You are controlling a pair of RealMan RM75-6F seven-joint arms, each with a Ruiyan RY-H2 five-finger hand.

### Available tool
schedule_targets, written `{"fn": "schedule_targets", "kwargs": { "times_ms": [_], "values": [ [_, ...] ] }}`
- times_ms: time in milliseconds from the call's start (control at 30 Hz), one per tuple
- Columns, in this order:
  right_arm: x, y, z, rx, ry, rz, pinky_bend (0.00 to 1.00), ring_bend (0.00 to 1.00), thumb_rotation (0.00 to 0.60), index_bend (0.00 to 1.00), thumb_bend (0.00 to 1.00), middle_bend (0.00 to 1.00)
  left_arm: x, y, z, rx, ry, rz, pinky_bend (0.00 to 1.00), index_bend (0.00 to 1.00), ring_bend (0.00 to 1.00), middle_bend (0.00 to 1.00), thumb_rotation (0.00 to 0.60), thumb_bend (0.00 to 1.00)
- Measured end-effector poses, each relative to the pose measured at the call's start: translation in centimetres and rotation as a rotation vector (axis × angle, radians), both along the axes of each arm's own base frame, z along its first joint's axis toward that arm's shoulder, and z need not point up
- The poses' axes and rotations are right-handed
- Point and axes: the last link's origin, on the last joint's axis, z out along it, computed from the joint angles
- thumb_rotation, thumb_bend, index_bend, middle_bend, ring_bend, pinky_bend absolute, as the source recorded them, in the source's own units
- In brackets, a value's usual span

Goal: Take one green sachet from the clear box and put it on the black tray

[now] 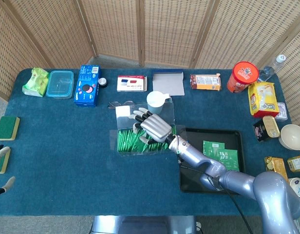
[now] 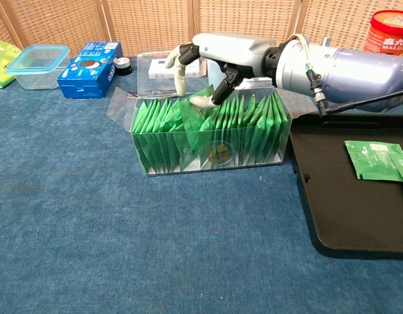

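A clear box (image 2: pixel 211 154) packed with upright green sachets stands mid-table, also seen in the head view (image 1: pixel 140 141). My right hand (image 2: pixel 221 55) hovers over the box's top, and in the head view (image 1: pixel 152 126) it covers the box's right half. Its thumb touches one green sachet (image 2: pixel 203 111), which sticks up above the row with a gap beside it. Right of the box lies the black tray (image 2: pixel 345 209), with two green sachets (image 2: pixel 371 160) on it. Only the fingertips of my left hand (image 1: pixel 0 168) show at the table's left edge, spread and holding nothing.
A white cup (image 1: pixel 156 101) stands just behind the box. Along the back sit a blue biscuit box (image 2: pixel 89 60), a clear lidded container (image 1: pixel 60 84) and a red can (image 1: pixel 245 75). Snack packs and a bowl (image 1: pixel 292 136) crowd the right edge. A sponge (image 1: pixel 7 127) lies far left.
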Motion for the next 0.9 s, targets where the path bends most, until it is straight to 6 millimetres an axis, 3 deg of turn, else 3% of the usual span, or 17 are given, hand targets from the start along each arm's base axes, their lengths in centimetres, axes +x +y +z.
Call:
{"fn": "schedule_targets", "kwargs": {
  "times_ms": [233,667,900],
  "values": [
    [-0.26,0.09,0.31,-0.002,-0.003,-0.004,0.08,0.11,0.600,0.48,0.47,0.19,0.13,0.04,-0.01,0.002,-0.001,-0.006,0.24,0.13,0.11,0.12,0.600,0.24],
    [-0.30,0.16,0.40,-0.003,-0.017,-0.014,0.09,0.16,0.600,0.72,0.47,0.25,0.09,0.04,0.23,0.011,0.001,-0.007,0.24,0.13,0.11,0.12,0.600,0.24],
    [-0.31,0.02,0.84,-0.009,-0.030,-0.024,0.10,0.18,0.600,0.78,0.48,0.27,0.03,-0.01,0.21,0.011,-0.002,-0.007,0.24,0.13,0.11,0.12,0.600,0.24]
  ]
}}
